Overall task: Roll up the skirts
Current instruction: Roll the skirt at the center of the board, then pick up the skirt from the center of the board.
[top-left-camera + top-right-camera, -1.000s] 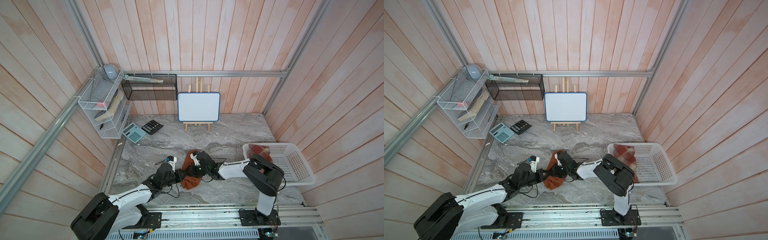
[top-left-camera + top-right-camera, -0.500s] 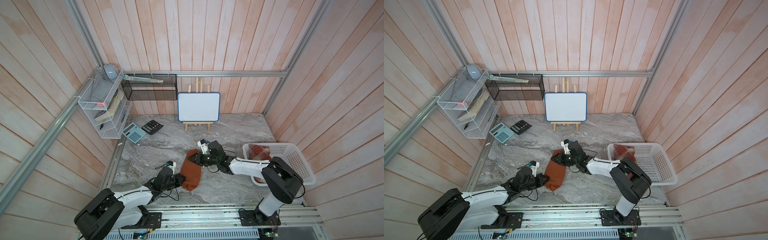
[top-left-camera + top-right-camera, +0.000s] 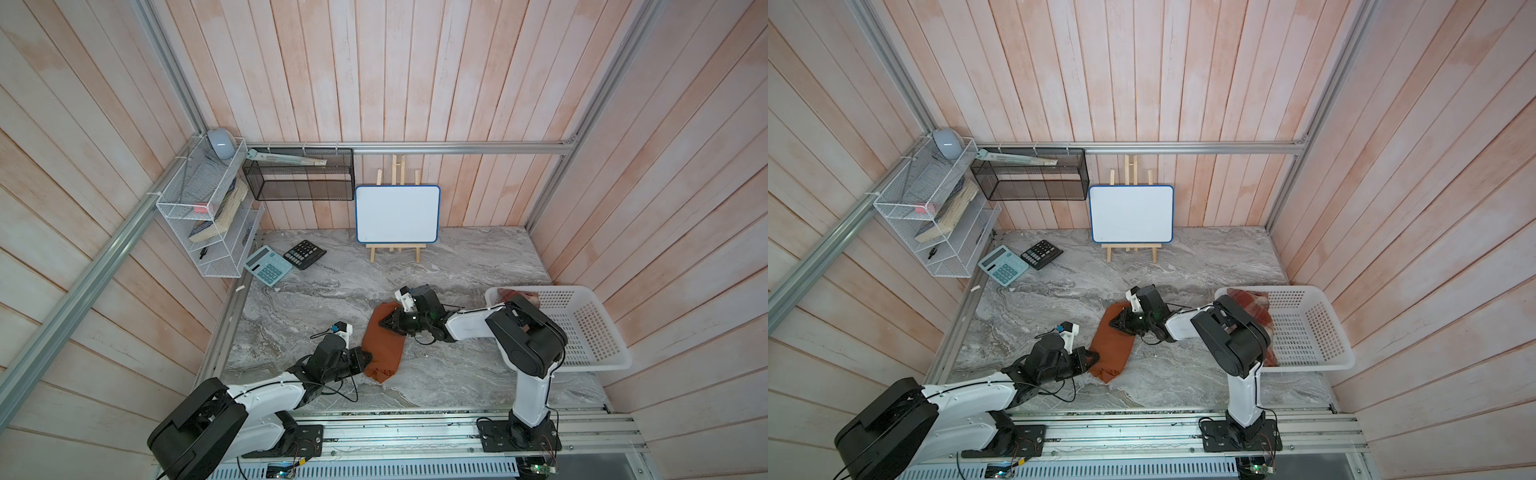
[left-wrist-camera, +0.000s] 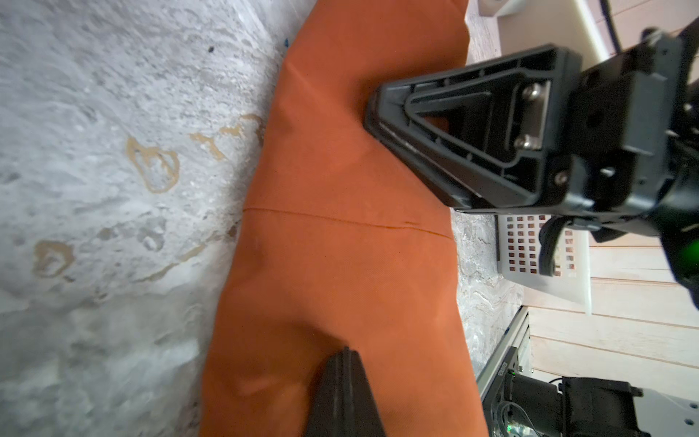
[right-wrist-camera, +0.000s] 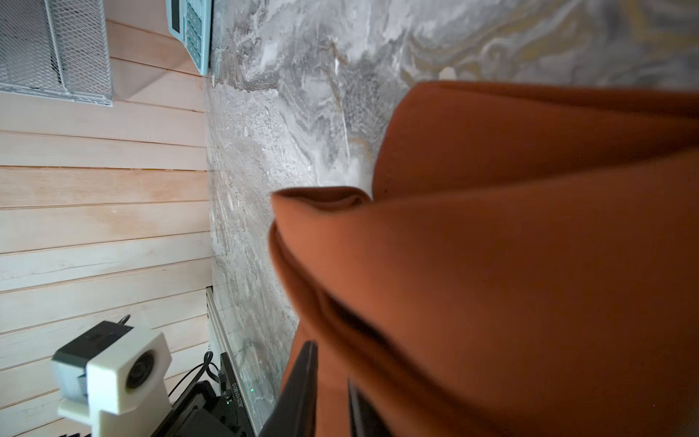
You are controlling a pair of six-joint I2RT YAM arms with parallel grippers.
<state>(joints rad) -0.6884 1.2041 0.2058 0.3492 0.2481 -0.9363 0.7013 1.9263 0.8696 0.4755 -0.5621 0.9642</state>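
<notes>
The rust-orange skirt (image 3: 383,347) lies stretched out in a long folded strip on the marble table (image 3: 478,266). My left gripper (image 3: 368,360) is shut, its tip (image 4: 345,350) resting on the cloth near the strip's near left edge. My right gripper (image 3: 381,326) is at the far end, part open around a raised fold of the same skirt (image 5: 491,265), with cloth showing between its fingers (image 5: 302,378). The plaid skirt (image 3: 1250,305) lies in the white basket (image 3: 1320,332), partly hidden behind the right arm.
A teal calculator (image 3: 268,266) and a black calculator (image 3: 304,253) lie at the back left. A whiteboard on an easel (image 3: 397,214) stands against the back wall. Wire shelves (image 3: 208,220) hang on the left wall. The basket takes up the right side.
A second ago the orange skirt was bunched between the two grippers. The right gripper has pulled away towards the back right and the left one towards the front, so the cloth is drawn out long.
</notes>
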